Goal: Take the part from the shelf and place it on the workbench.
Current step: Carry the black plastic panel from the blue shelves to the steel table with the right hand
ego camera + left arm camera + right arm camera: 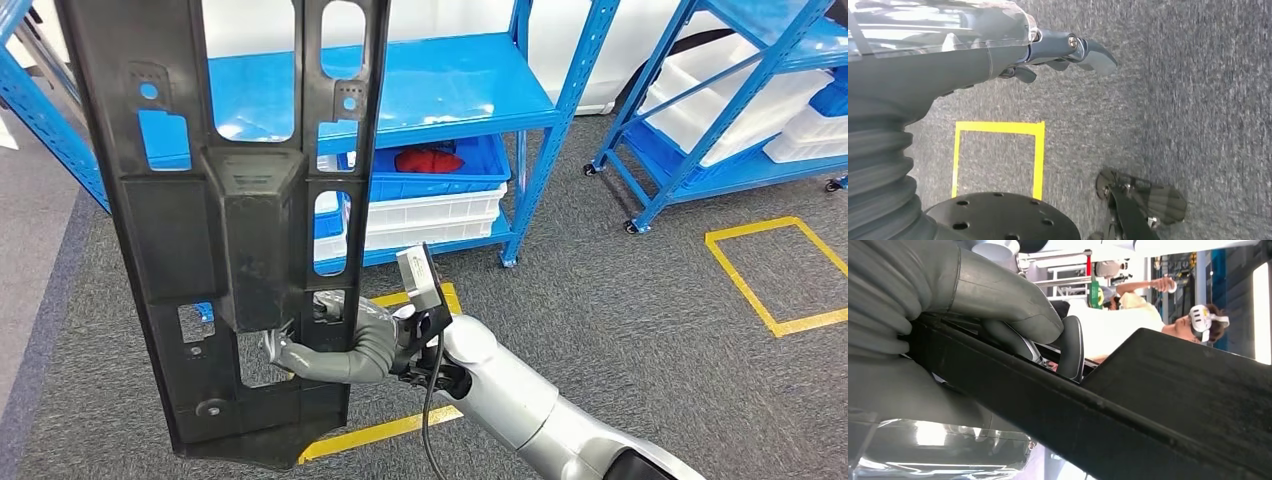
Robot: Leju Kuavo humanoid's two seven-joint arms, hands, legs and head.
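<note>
A large black plastic panel (230, 220) with several cut-outs hangs upright in front of the blue shelf (450, 95). My right hand (330, 350) grips it low on its right edge, fingers hooked through an opening. In the right wrist view the thumb and fingers (1068, 347) clamp the panel's edge (1128, 425). My left hand (1068, 55) hangs over the grey carpet, fingers loosely curled with nothing in them.
Blue and white bins (430, 195) sit on the shelf's lower level. A second blue rack (740, 110) stands at the right. Yellow tape squares (775, 275) mark the carpet. A person with a headset (1198, 320) stands beyond the panel.
</note>
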